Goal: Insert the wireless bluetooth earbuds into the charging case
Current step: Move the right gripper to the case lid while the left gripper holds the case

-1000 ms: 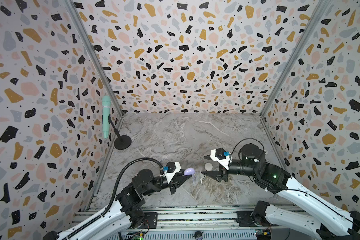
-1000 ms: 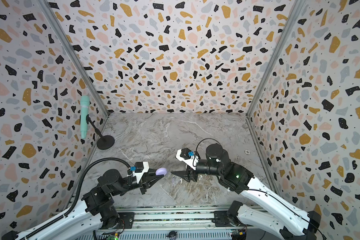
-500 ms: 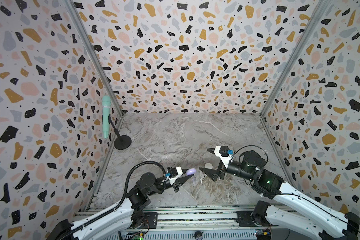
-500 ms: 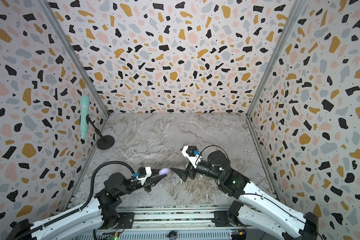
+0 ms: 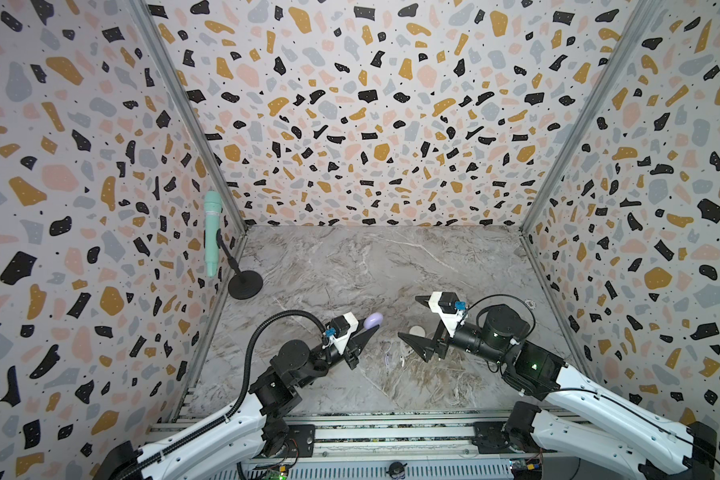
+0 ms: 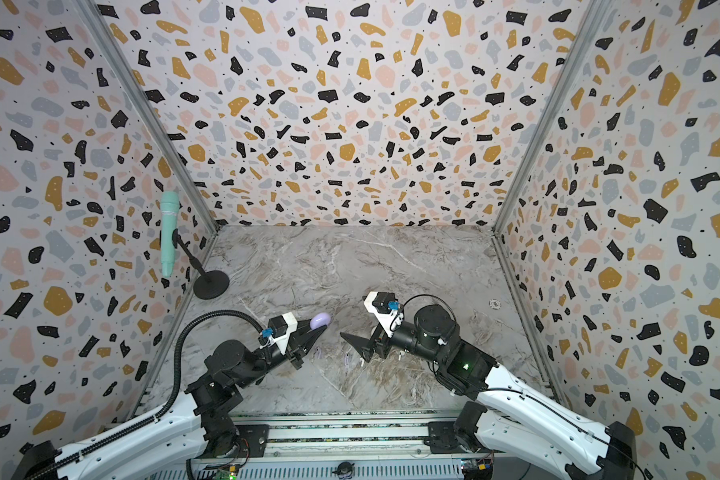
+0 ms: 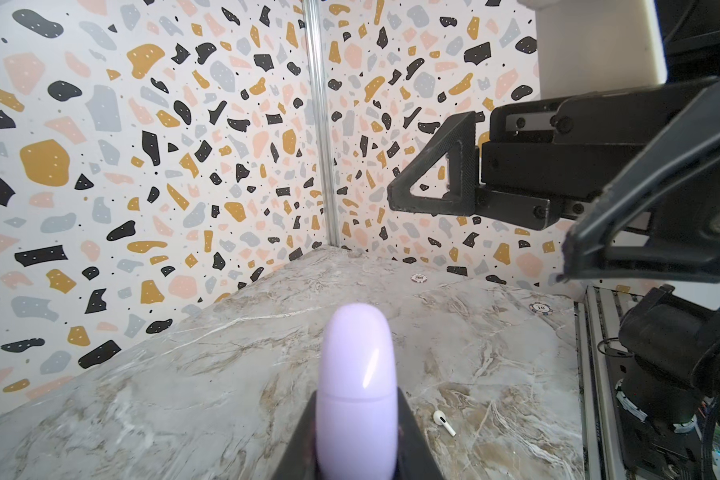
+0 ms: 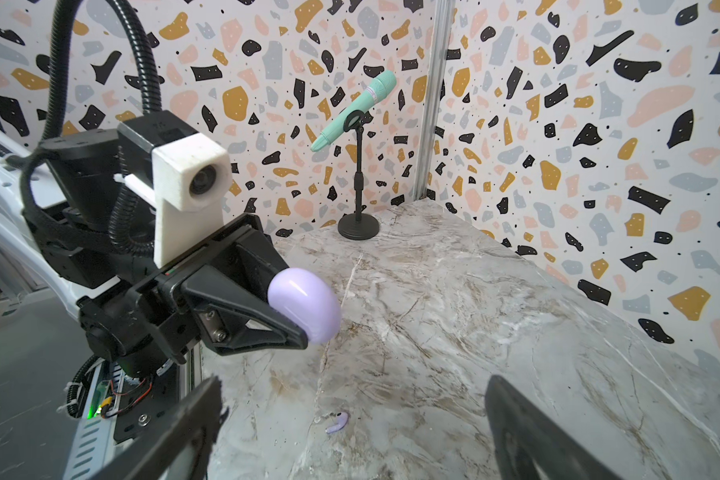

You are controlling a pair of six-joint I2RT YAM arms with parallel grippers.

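Marble tabletop point(image 5: 350, 270), glossy. Lavender earbud point(image 8: 337, 423) and white earbud point(image 7: 443, 422) lie flat near the front, stems down on the surface, just below the right gripper point(image 5: 411, 318), whose jaws are wide and empty; I'd say the right arm is nearer. Left gripper point(image 8: 304, 328) clamps the smooth lavender case point(image 8: 304, 305), lid closed, held off the table. White case point(image 5: 417, 331) sits behind, microphone point(image 5: 211, 232) in the far corner.

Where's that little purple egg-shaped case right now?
The lavender case is clamped in the left gripper, left of centre in both top views, above the marble table and facing the open right gripper.
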